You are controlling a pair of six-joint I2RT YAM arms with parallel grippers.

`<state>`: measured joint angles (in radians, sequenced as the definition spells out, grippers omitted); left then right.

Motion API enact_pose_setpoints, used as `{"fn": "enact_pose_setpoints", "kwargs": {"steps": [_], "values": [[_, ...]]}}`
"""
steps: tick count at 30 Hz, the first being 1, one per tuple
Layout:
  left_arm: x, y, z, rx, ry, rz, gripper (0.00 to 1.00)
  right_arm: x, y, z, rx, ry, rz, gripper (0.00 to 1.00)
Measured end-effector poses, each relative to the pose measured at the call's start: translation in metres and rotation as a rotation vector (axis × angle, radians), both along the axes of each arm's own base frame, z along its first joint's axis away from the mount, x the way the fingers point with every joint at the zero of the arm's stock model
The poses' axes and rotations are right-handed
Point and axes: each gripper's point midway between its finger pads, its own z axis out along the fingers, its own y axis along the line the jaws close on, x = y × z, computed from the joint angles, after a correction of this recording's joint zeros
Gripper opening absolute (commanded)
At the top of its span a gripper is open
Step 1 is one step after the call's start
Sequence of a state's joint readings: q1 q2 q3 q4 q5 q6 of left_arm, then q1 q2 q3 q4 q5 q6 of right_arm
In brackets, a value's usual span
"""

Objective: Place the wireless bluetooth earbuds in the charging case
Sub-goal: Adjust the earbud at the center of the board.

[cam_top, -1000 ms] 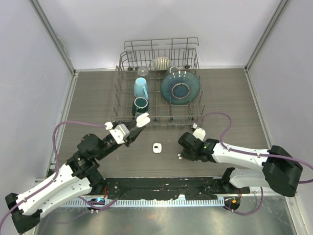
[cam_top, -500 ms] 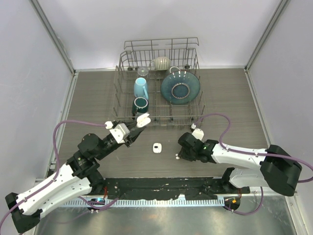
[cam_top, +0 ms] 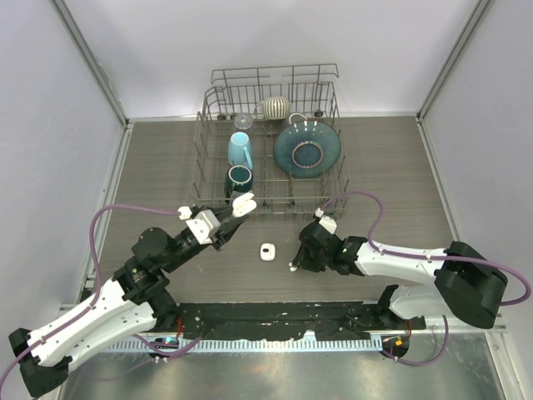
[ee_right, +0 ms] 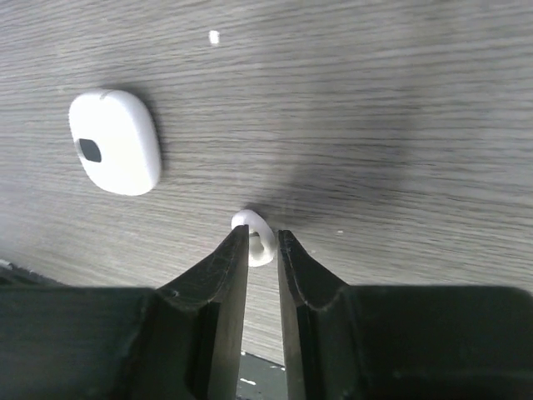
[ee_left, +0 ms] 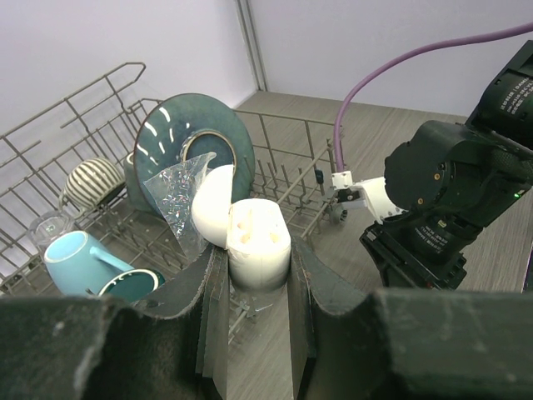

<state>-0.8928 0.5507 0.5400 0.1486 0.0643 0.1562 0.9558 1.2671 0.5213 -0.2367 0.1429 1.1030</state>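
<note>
The right gripper [ee_right: 261, 237] is low over the table [ee_right: 400, 100], its two fingers pinched on an earbud [ee_right: 250, 223] right at their tips. The white bud pokes out a little past them, and I cannot tell whether it touches the wood. Ahead of this gripper and off to its left in the wrist view, a closed case [ee_right: 114, 142] lies flat on the table, apart from the bud, with a small dark square on its top. Farther ahead is a tiny white speck [ee_right: 214, 37]

The left gripper [ee_left: 259, 257] is clamped on an open case [ee_left: 258, 237], held off the table with its sockets facing the wrist camera and its lid [ee_left: 212, 204] swung back to the gripper's left. A bit of crumpled clear plastic [ee_left: 173, 193] shows just beside the lid. Beyond this gripper stands a rack [ee_left: 291, 146] with a dark plate [ee_left: 196, 146] on edge, a striped round piece [ee_left: 87, 183], a light blue cup [ee_left: 71, 254] and a teal cup [ee_left: 125, 286]. To this gripper's right, the right arm [ee_left: 450, 200] reaches down to the table

From above, the closed case lies between the two grippers, nearer the right one
</note>
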Motion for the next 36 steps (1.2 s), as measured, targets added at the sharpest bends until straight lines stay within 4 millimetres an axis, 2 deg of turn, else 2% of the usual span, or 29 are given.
{"fn": "enact_pose_setpoints", "kwargs": {"steps": [4,5,6,10,12,14,18,29,33,36], "values": [[-0.001,0.001,0.001,-0.003,-0.002,0.0,0.0,0.006,0.012,0.017,0.041,-0.046,0.046,0.36],[-0.001,0.001,0.002,-0.005,-0.004,0.0,0.0,0.008,0.014,0.023,0.051,-0.067,0.058,0.4],[-0.001,0.001,0.002,-0.006,-0.005,0.0,0.0,0.01,0.015,0.031,0.06,-0.093,0.071,0.48],[-0.002,0.002,0.004,-0.01,-0.008,0.0,0.0,0.02,0.012,0.059,0.042,-0.196,0.118,0.53],[-0.002,0.002,0.004,-0.01,-0.008,0.0,0.0,0.024,0.009,0.064,0.006,-0.22,0.132,0.53],[-0.001,0.002,0.003,-0.009,-0.007,0.0,0.0,0.027,0.007,0.06,-0.039,-0.217,0.142,0.53],[-0.001,0.001,0.003,-0.008,-0.006,0.0,0.0,0.023,0.0,0.039,-0.125,-0.162,0.169,0.52],[-0.003,0.004,0.006,-0.018,-0.014,0.001,0.0,0.005,0.002,0.009,-0.155,-0.061,0.27,0.53],[-0.003,0.004,0.006,-0.018,-0.013,0.001,0.0,0.003,0.001,-0.001,-0.192,-0.034,0.287,0.46],[-0.003,0.004,0.006,-0.018,-0.013,0.001,0.0,0.007,0.004,-0.002,-0.201,-0.031,0.286,0.36]]}}
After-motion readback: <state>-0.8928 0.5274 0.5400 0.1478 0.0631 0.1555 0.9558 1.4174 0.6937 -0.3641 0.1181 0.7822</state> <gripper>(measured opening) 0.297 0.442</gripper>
